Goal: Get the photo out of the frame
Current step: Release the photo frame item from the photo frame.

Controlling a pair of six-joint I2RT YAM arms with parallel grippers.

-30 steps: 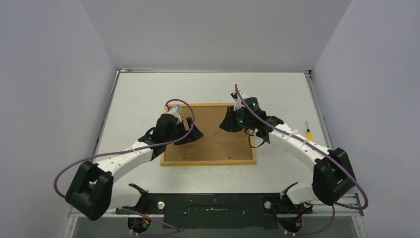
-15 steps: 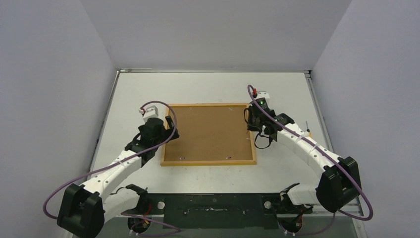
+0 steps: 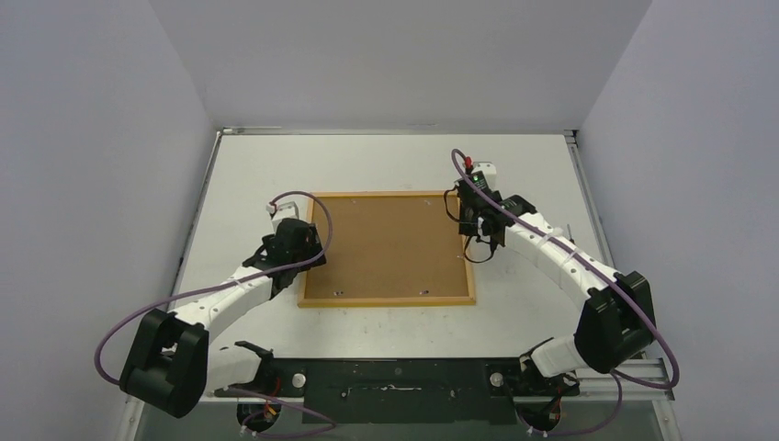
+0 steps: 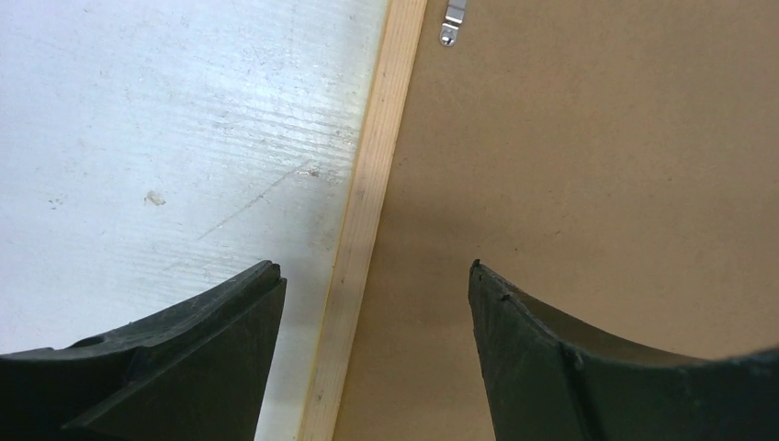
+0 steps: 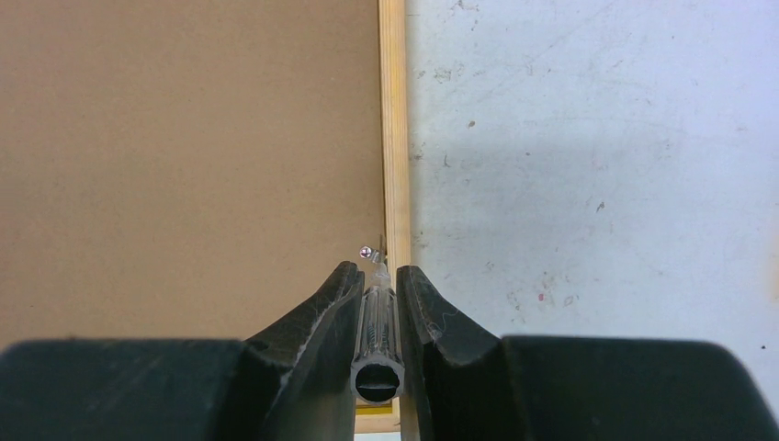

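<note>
Frame (image 3: 390,248) lies face down mid-counter (image 3: 257,175) with the brown backing (image 4: 597,184) up. The photo is not visible; I judge it sits under the backing. Step in hand, as I read it, is freeing the small metal tab (image 5: 367,250) at the right edge. Right gripper (image 5: 376,268) is closed tight on a thin clear tool (image 5: 378,317), with the tip just beside that tab and close to the wood rim (image 5: 393,138); I cannot tell if it is touching. To do this well I should keep the tip low, catch the tab's edge rather than the fibreboard, and swing it off the backing with light sideways force so nothing gouges or skids. Left gripper (image 4: 373,268) is wide open and holds nothing. It straddles the left rim (image 4: 367,184), one finger over the counter and one over the backing, and I cannot tell if either makes contact. I judge it should brace that rim before I lever. Another tab (image 4: 450,18) is on that side.
</note>
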